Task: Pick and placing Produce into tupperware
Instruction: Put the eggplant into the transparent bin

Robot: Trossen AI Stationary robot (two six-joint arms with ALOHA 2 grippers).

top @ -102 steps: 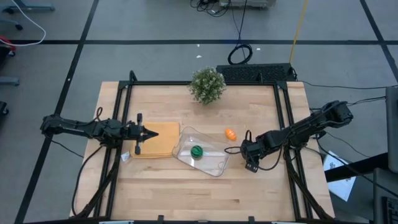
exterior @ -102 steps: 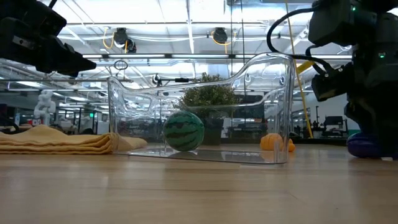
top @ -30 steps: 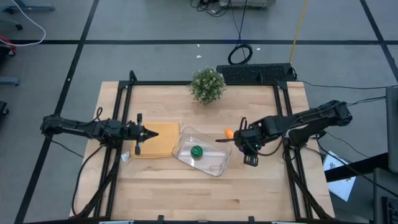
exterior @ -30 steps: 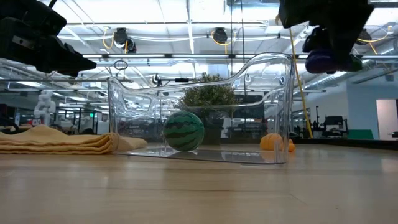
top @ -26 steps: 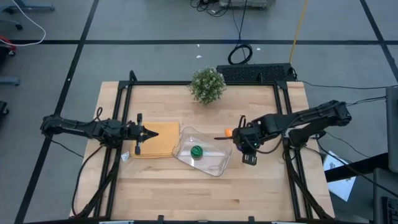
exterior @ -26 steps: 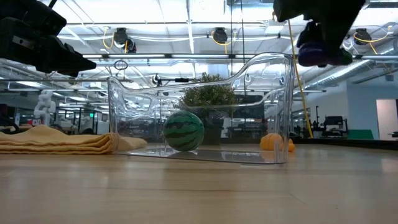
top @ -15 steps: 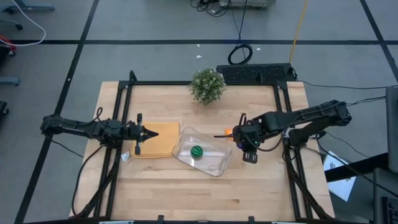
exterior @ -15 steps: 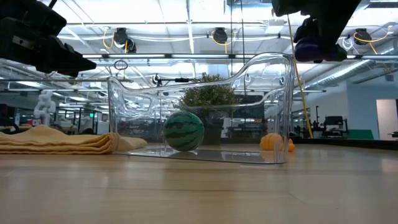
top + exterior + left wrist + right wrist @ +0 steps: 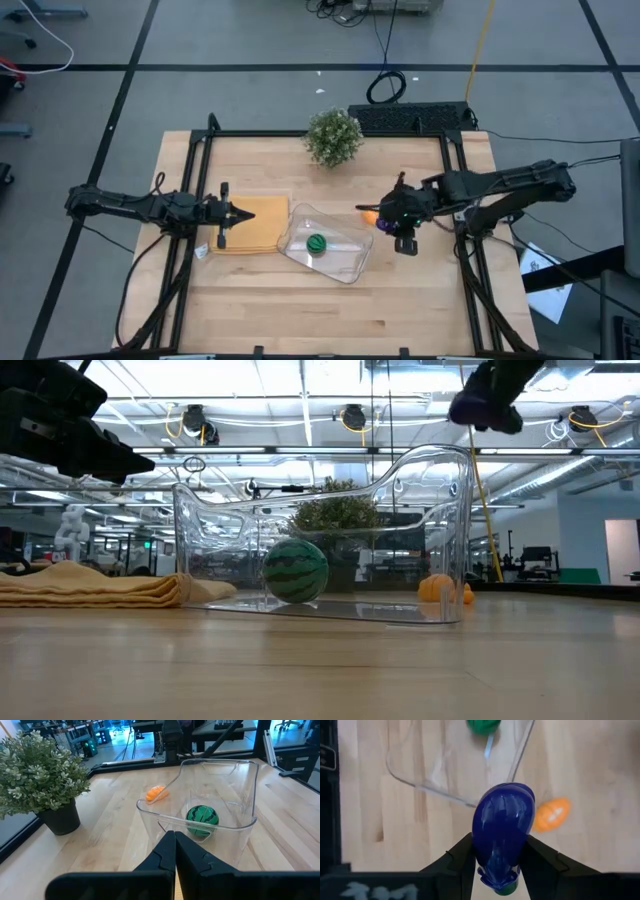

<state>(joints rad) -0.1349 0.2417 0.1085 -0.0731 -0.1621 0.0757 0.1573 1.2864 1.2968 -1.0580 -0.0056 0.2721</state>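
1. Purple produce piece (image 9: 503, 827) is clamped in the right pincer (image 9: 496, 862), held up in the air just off the tupperware (image 9: 328, 244)'s right end.
2. Green piece (image 9: 316, 242) sits inside the tupperware; the orange one (image 9: 369, 212) lies on the tabletop (image 9: 300, 300) beside it.
3. Left pincer (image 9: 174, 851) is closed on nothing, over the yellow mat (image 9: 255, 225).

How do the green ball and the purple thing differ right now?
The green ball is round and lies inside the clear container; the purple piece is elongated and is held in the air by the right gripper, outside the container. Both are small toy produce.
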